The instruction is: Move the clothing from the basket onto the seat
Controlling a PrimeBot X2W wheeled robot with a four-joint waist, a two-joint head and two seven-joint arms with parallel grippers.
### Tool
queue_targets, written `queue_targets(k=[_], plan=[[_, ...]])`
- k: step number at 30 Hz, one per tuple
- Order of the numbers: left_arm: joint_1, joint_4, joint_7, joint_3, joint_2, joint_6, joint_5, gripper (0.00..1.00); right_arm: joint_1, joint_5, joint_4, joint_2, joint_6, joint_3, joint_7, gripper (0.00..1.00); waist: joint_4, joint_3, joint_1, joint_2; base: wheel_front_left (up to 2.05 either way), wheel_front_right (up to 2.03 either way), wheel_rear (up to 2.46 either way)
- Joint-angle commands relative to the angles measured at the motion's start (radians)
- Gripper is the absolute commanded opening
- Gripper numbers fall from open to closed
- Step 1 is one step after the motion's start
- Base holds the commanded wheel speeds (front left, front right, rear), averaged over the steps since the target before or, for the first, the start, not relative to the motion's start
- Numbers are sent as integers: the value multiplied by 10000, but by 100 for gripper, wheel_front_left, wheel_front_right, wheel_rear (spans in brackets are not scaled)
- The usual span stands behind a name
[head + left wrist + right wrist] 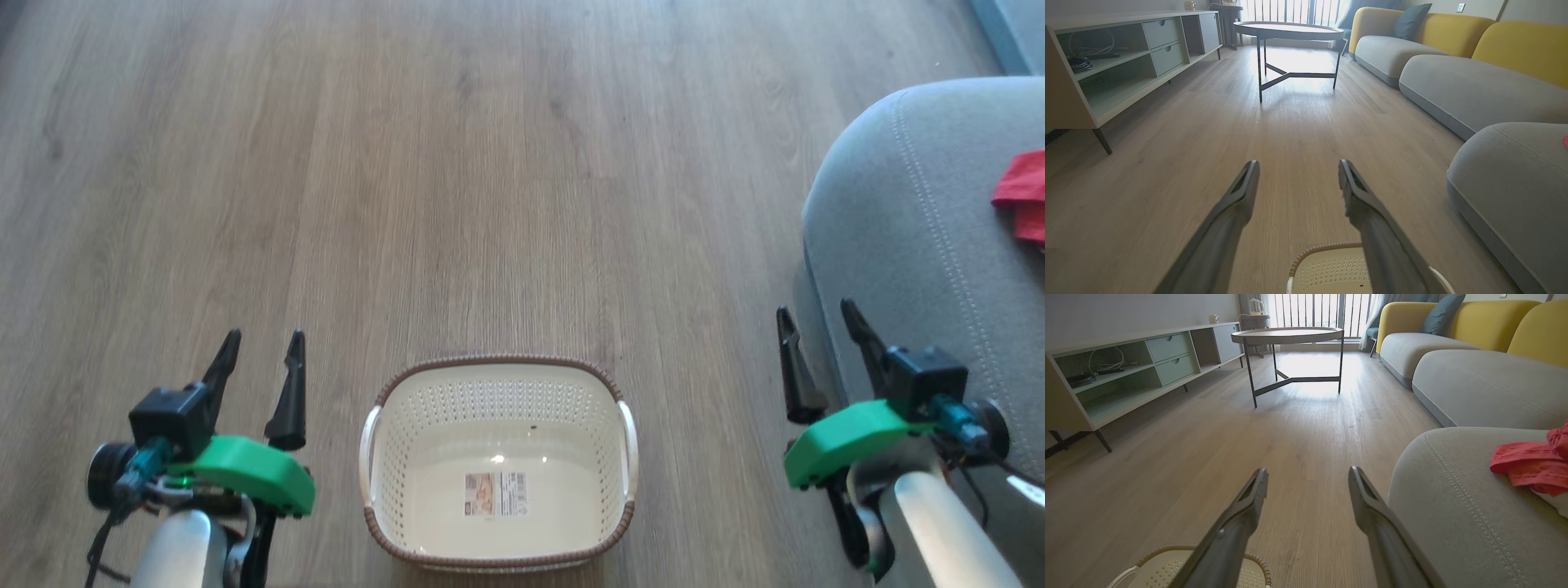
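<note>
The left gripper (265, 336) sits at about 8 o'clock in the head view, its two dark fingers (287, 392) parted, empty, leaning slightly toward 1 o'clock; the right gripper (816, 309) sits at about 4 o'clock, likewise parted and empty, leaning toward 11; behind each, a green wrist housing (245, 474) caps a pale forearm (184, 555) entering from the bottom edge.

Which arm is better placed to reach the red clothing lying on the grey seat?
Right. The right pincer, open, hangs beside the seat at its rounded corner, and the clothing lies on that seat further right. The left pincer, also open, sits across the empty basket, farther away.
</note>
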Motion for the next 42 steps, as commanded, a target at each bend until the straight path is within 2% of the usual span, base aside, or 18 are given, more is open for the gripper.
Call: queue_targets(k=[1, 16, 34, 35, 38, 42], plan=[[-169, -287, -49, 578, -4, 49, 178, 100, -15, 95, -251, 28, 69, 275, -49, 100, -60, -171, 1, -1, 0, 0, 0], [749, -378, -49, 1642, -617, 47, 968, 100, 763, -19, -216, 335, 69, 677, -49, 100, -270, -623, 1, -1, 0, 0, 0], [815, -270, -49, 2069, -783, 41, 1095, 100, 804, -157, -94, 433, 69, 324, -49, 100, -388, -596, 1, -1, 0, 0, 0], [1182, 54, 4, 1746, -821, 6, 1024, 0, 1039, -67, 194, 386, 0, 198, 0, 0, -390, -598, 1, -1, 0, 0, 0], [1352, 537, 16, 1736, -849, -2, 1001, 0, 1163, -48, 642, 392, 0, 293, 7, 0, -391, -597, 1, -1, 0, 0, 0], [1246, 569, 199, 1826, -848, -4, 562, 0, 1160, 393, 590, 406, 2, 215, 107, 0, -382, -592, 1, -1, 0, 0, 0]])
